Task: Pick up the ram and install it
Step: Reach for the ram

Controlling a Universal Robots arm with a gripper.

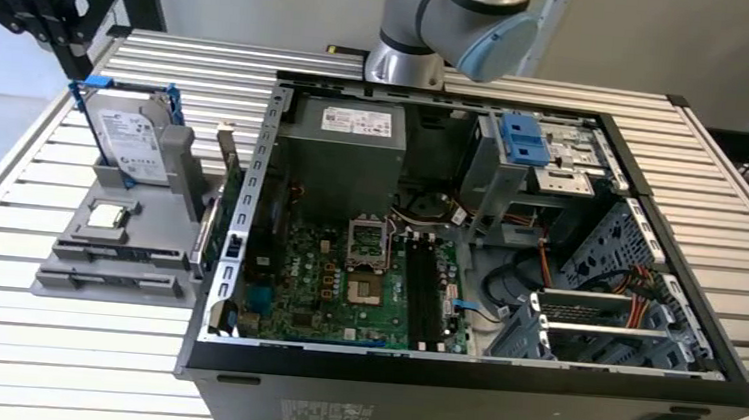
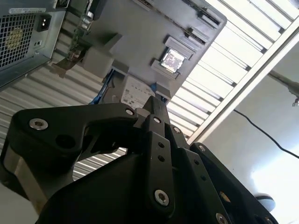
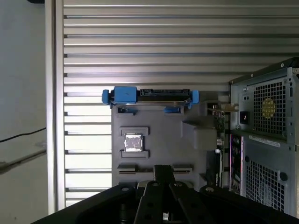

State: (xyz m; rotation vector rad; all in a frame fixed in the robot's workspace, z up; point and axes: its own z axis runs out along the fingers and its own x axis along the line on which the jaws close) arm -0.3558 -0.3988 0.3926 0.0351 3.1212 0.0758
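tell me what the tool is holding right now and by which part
Nothing is held. The tool has its fingertips together with nothing between them; the ram stands in the grey tray beside the computer case.

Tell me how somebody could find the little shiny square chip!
Start at the open computer case on the slatted table; on the exterior view's left of it sits a grey holder. The processor chip lies flat in the holder's middle pocket. Unlike the big hard drive standing upright in blue brackets next to it, it is small, square and silvery.
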